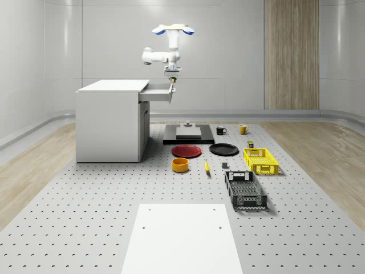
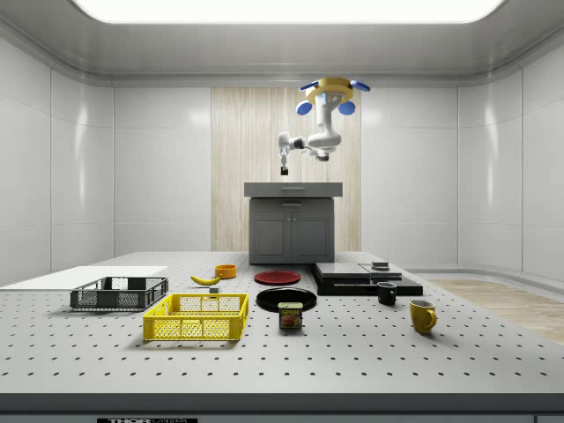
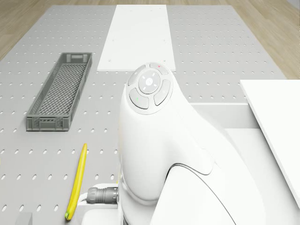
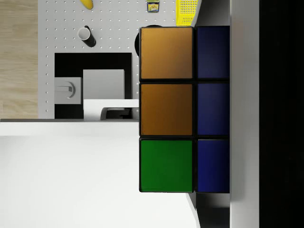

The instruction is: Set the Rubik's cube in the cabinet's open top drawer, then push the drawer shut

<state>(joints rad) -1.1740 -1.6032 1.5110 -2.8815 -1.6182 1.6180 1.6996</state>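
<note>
Placement is the step in hand, as we judge it: our drone (image 1: 173,28) hovers above the front end of the open top drawer (image 1: 157,92) of the cabinet (image 1: 111,123), and our arm hangs down so that the gripper (image 1: 171,79) is just over the drawer's front edge. In the wrist view the Rubik's cube (image 4: 183,109) sits very close to the camera, clamped in our claw, with the pale drawer floor beneath it. To do this well, we should first bring the cube further inside, away from the front wall, then lower it until it is near the floor before we release. A high drop could make the cube bounce out.
</note>
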